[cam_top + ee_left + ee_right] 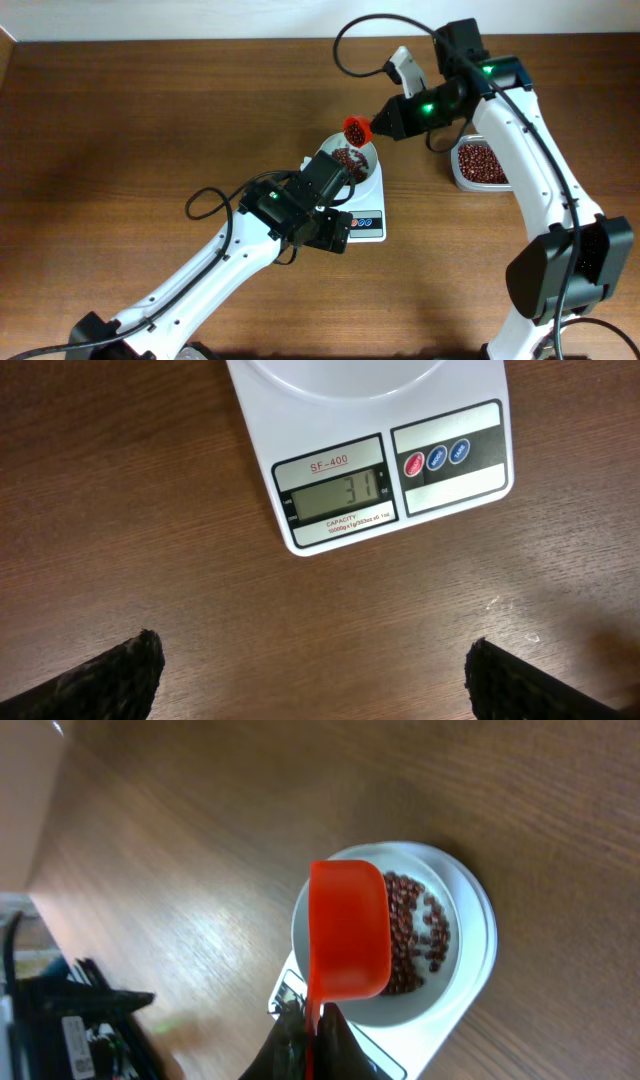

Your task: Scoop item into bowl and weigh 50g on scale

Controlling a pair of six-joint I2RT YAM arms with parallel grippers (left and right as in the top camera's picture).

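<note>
while the right pincer is clamped on a red scoop held over the bowl, the beans lie in that bowl; the bowl sits on the scale. the left pincer hangs with fingers wide apart above the worktop, just in front of the scale.
</note>
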